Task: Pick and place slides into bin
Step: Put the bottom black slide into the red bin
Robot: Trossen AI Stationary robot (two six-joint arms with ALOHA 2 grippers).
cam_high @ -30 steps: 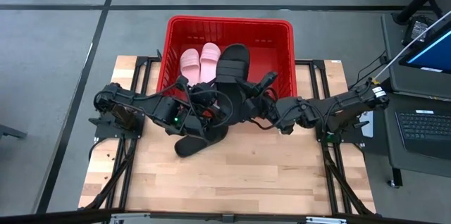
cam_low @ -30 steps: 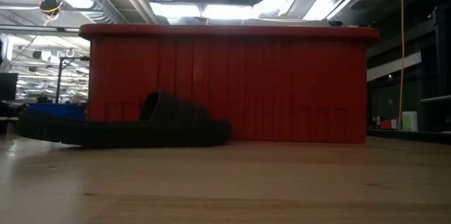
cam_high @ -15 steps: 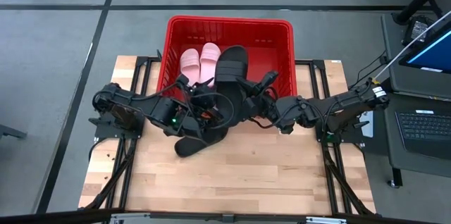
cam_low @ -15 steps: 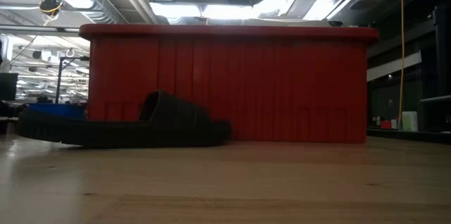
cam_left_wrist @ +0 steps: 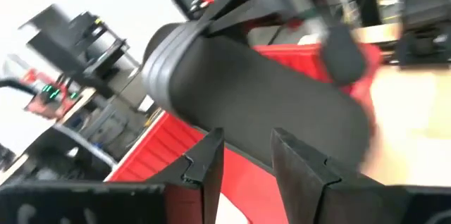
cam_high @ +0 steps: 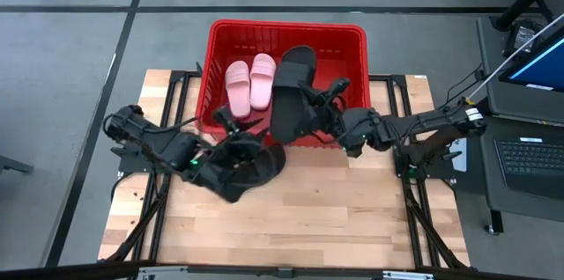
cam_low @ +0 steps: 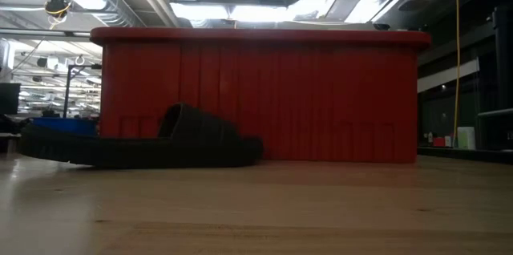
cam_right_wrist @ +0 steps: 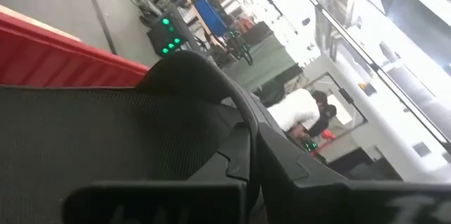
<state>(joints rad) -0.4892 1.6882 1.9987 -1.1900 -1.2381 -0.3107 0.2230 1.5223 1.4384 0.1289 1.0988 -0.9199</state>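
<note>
Four slides in view: two pink, two black, with one red bin.

The two pink slides (cam_high: 249, 83) lie side by side inside the bin (cam_high: 229, 33), toward its left half. One black slide (cam_high: 291, 95) hangs tilted over the bin's near wall, gripped by the right hand (cam_high: 328, 120), whose fingers are clamped narrow on it. The other black slide (cam_high: 251, 167) lies flat on the tabletop (cam_high: 352, 218), just in front of the bin. The left hand (cam_high: 231, 132) hovers near that slide, its fingers (cam_left_wrist: 204, 164) parted a moderate way with nothing between them; the held slide shows beyond them.
</note>
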